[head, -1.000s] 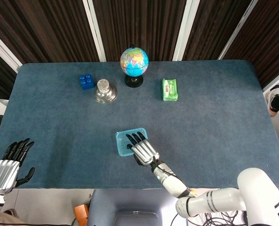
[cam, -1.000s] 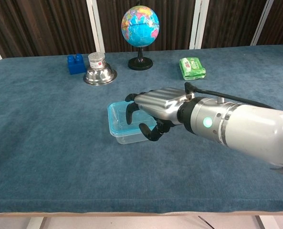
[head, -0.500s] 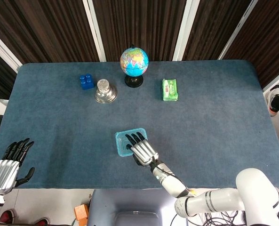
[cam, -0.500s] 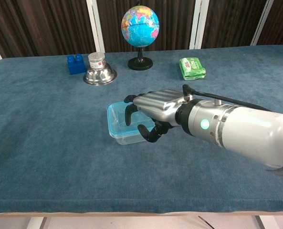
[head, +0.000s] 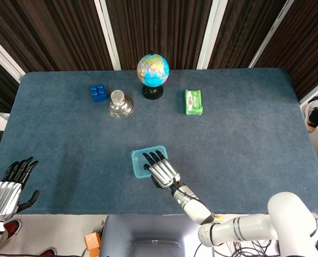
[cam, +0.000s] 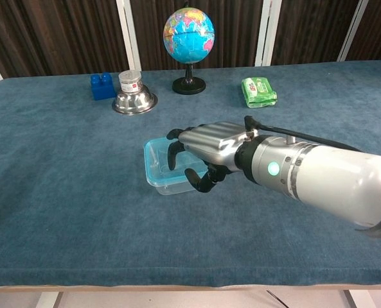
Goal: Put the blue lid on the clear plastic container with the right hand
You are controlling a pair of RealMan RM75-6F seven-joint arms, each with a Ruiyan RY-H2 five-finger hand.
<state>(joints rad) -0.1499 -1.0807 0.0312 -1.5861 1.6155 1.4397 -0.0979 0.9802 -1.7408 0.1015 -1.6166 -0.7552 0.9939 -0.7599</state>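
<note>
Four bystanders — globe (head: 153, 70), steel bowl (head: 120, 105), blue blocks (head: 98, 92), green packet (head: 193, 101) — are ranged behind the blue-lidded container (cam: 157, 168), lengthwise left-right; right hand (cam: 206, 151) fingers are curled over it, left hand (head: 7, 188) fingers spread.

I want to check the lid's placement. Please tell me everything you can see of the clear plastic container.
The clear plastic container is a low rectangular box with rounded corners, see-through walls and a blue lid lying flat on top. It stands upright on the blue cloth table, near the front edge, about midway across. The right hand is over its right part, fingers curled down onto the lid. Whether the lid is fully sealed cannot be told.
</note>
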